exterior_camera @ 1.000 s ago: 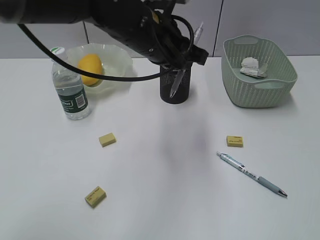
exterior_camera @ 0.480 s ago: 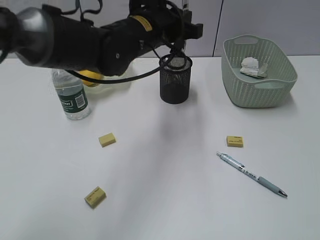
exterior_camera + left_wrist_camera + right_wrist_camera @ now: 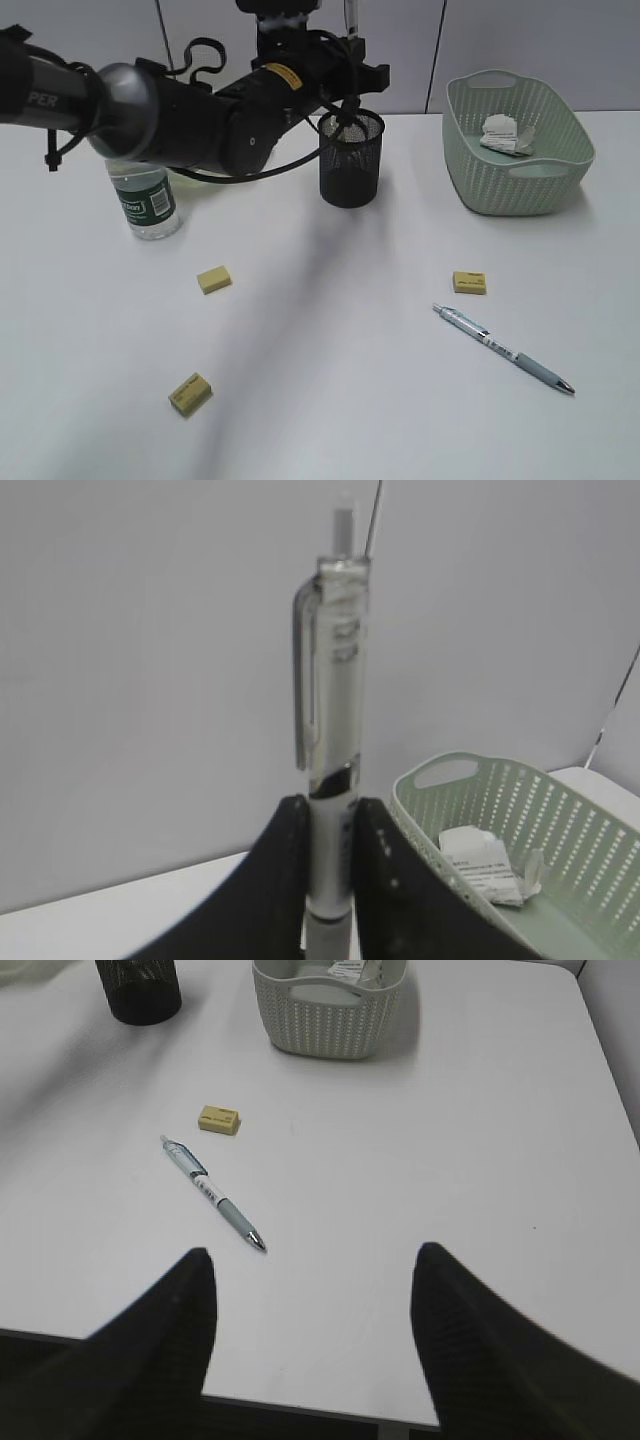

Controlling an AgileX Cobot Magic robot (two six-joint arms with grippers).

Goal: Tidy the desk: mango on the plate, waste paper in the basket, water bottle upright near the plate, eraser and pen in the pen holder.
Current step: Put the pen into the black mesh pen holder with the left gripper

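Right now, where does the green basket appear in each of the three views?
Exterior view: the basket stands at the upper right on the desk, waste paper inside.
Left wrist view: lower right corner, behind the held pen.
Right wrist view: top centre.
Shared landmark: the waste paper inside the basket.

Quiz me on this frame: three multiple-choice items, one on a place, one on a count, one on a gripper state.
1. Where is the waste paper?
A. on the desk
B. in the basket
C. in the pen holder

2. How many erasers lie on the desk?
A. one
B. two
C. three

3. What is the left gripper doing?
A. open, empty
B. shut on an upright pen
C. shut on an eraser

Answers: 1 B, the scrap lies inside the tub. 2 C, yellow blocks at and. 3 B, its fingers pinch the barrel.
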